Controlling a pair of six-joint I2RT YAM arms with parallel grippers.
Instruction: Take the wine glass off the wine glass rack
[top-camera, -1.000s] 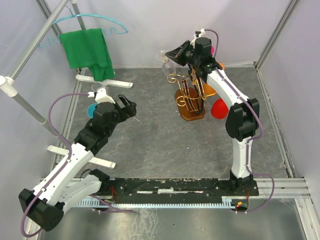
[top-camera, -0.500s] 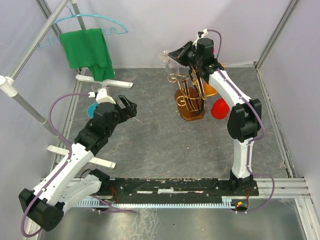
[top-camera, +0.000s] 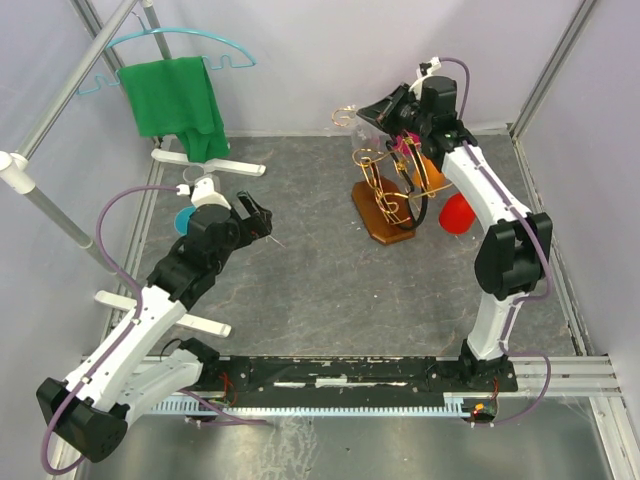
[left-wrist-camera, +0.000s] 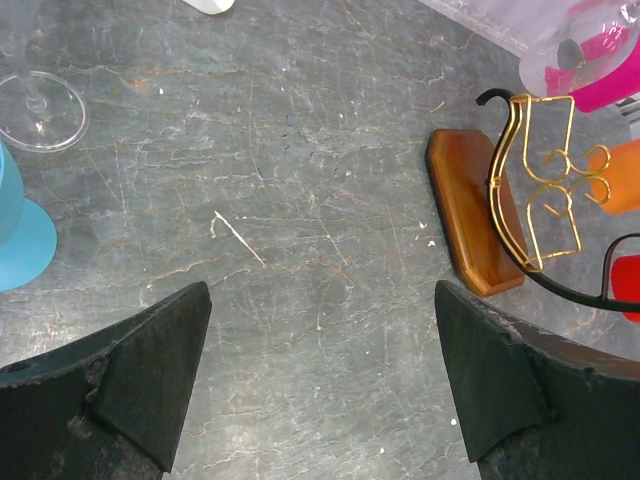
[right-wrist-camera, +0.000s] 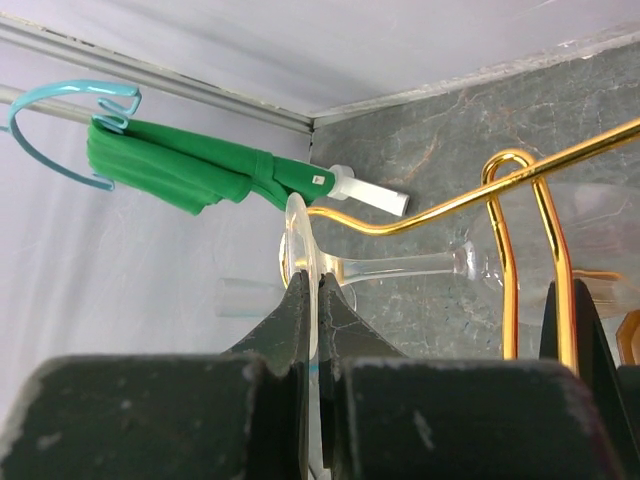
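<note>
The wine glass rack (top-camera: 385, 175) has gold wire arms on a brown wooden base (top-camera: 382, 215) and stands at the back right; it also shows in the left wrist view (left-wrist-camera: 540, 195). My right gripper (top-camera: 372, 108) is high at the rack's top. In the right wrist view my right gripper (right-wrist-camera: 320, 282) is shut on the flat foot of the wine glass (right-wrist-camera: 302, 265). The glass lies sideways, its stem (right-wrist-camera: 400, 268) running right along a gold arm (right-wrist-camera: 420, 218). My left gripper (left-wrist-camera: 320, 370) is open and empty above bare table at the left (top-camera: 262, 220).
A turquoise hanger with a green cloth (top-camera: 175, 95) hangs at the back left. A second glass's foot (left-wrist-camera: 40, 98) and a blue cup (left-wrist-camera: 18, 240) stand left of my left gripper. Red (top-camera: 457, 212), orange (top-camera: 437, 170) and pink (top-camera: 410, 147) items sit by the rack.
My right gripper has moved right with the glass foot in it. The rack has turned and shifted right with it. The left arm has hardly moved.
</note>
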